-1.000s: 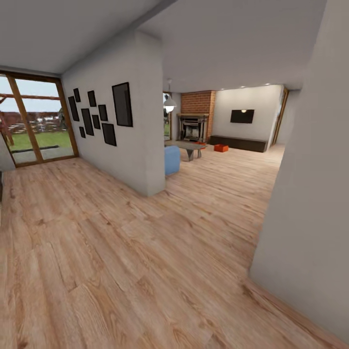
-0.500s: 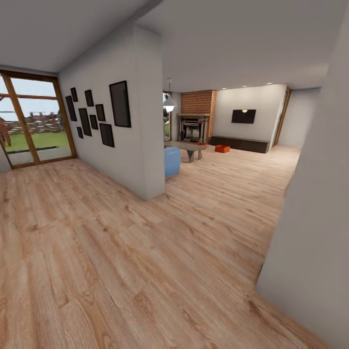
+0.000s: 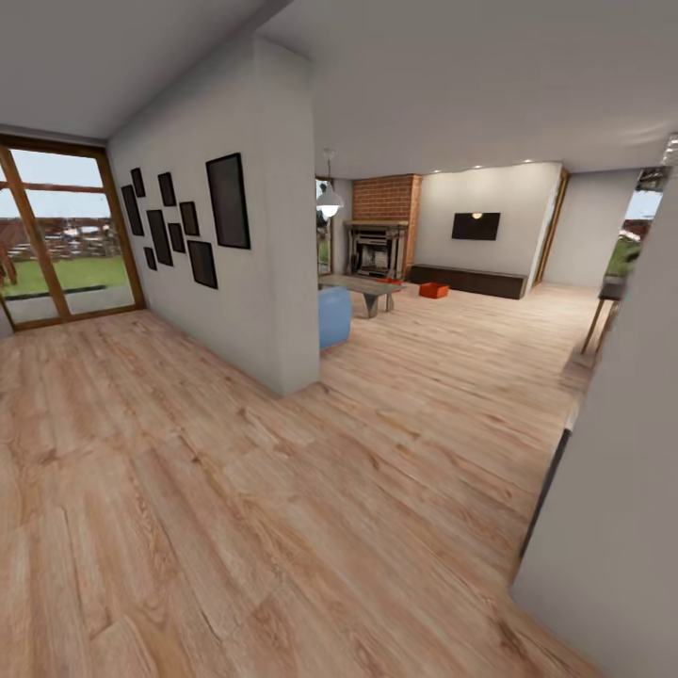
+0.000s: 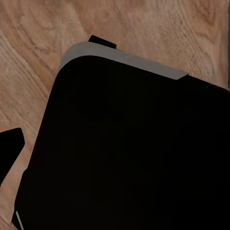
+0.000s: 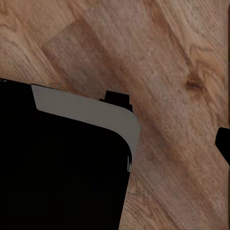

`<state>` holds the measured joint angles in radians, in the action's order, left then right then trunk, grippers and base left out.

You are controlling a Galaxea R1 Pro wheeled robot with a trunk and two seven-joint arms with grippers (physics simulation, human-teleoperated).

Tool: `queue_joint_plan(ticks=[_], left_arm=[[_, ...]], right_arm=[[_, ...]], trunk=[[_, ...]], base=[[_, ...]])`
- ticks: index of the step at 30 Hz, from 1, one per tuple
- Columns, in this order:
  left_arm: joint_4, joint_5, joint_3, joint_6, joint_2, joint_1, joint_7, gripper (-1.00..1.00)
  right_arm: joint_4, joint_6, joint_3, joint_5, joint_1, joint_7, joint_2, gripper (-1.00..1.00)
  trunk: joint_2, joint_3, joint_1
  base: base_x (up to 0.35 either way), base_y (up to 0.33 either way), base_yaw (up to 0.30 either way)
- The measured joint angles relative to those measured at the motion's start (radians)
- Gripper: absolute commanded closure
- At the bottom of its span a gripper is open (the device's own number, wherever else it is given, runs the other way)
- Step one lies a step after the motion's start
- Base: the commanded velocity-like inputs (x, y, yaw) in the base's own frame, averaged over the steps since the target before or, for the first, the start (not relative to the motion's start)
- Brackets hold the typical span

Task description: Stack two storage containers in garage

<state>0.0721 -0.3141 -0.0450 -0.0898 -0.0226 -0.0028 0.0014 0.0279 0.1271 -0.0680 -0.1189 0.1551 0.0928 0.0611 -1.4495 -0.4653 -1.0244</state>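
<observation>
Left gripper and right gripper: fingers hidden; open or closed cannot be told. Both wrist views look down on a black robot body (image 4: 129, 153) over wood-plank floor (image 5: 182, 72). Head view: one orange container (image 3: 434, 290) lies on the floor far ahead, near the brick fireplace (image 3: 381, 240) (beside a dark low cabinet (image 3: 468, 280)). Blue sofa (image 3: 333, 315) sits behind the wall corner.

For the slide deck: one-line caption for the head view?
Wood-floored hallway opening toward the living room: brick fireplace, blue sofa, one orange bin on the far floor.
</observation>
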Motion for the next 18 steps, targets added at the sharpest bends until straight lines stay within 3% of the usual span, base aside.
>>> queue_joint_plan(ticks=[6, 12, 18], left_arm=[[0.0, 0.0, 0.0, 0.0, 0.0, 0.0, 0.0, -1.0], [0.0, 0.0, 0.0, -0.001, 0.0, 0.0, 0.0, -1.0], [0.0, 0.0, 0.0, -0.001, 0.0, 0.0, 0.0, -1.0]], right_arm=[[0.0, 0.003, 0.004, 0.003, 0.0, -0.011, -0.001, -1.0], [0.0, 0.004, -0.001, 0.001, 0.0, -0.096, -0.001, -1.0], [0.0, 0.007, -0.004, -0.008, 0.0, -0.099, -0.001, -1.0]], trunk=[[0.0, 0.0, 0.0], [0.0, 0.0, 0.0], [0.0, 0.0, 0.0]], base=[[0.324, 0.0, 0.0], [0.324, 0.0, 0.0], [0.324, 0.0, 0.0]])
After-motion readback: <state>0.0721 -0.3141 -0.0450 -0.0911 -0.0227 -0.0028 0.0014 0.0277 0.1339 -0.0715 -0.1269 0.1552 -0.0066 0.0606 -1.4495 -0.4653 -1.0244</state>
